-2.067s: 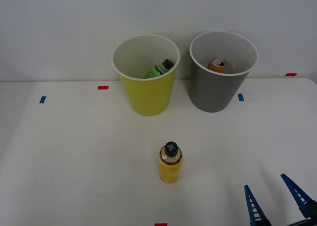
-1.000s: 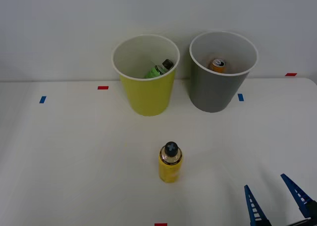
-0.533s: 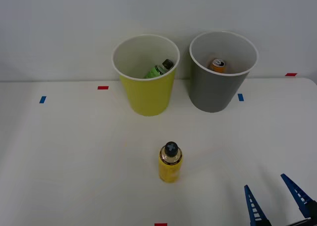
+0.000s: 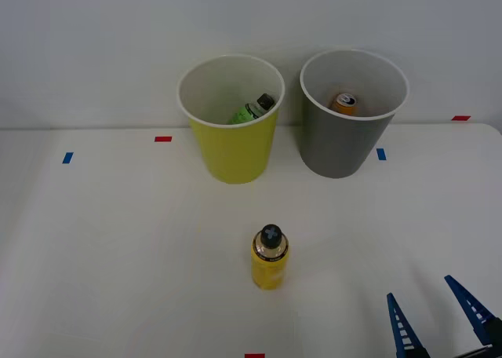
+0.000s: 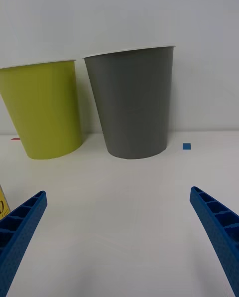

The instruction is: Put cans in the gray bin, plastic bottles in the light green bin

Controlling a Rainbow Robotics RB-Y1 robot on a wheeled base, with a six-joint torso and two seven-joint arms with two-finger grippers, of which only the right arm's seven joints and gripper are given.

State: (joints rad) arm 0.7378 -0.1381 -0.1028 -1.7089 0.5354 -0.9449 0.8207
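Nothing has moved since the earlier frames: the right gripper (image 4: 436,311) waits near the table's (image 4: 118,256) front edge, fingers spread apart and empty. The yellow-labelled bottle (image 4: 270,257) stands upright, apart to its left. The green bottle (image 4: 251,109) lies in the light green bin (image 4: 233,150), the orange can (image 4: 344,102) in the gray bin (image 4: 339,146). A sideways approach may knock the narrow bottle over, because it can tip easily.

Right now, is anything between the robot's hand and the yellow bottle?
No. In the front view, only bare white table separates the open hand from the yellow bottle.

No visible change, yellow-labelled bottle (image 4: 270,257) in same spot, right gripper (image 4: 439,311) in same open pose
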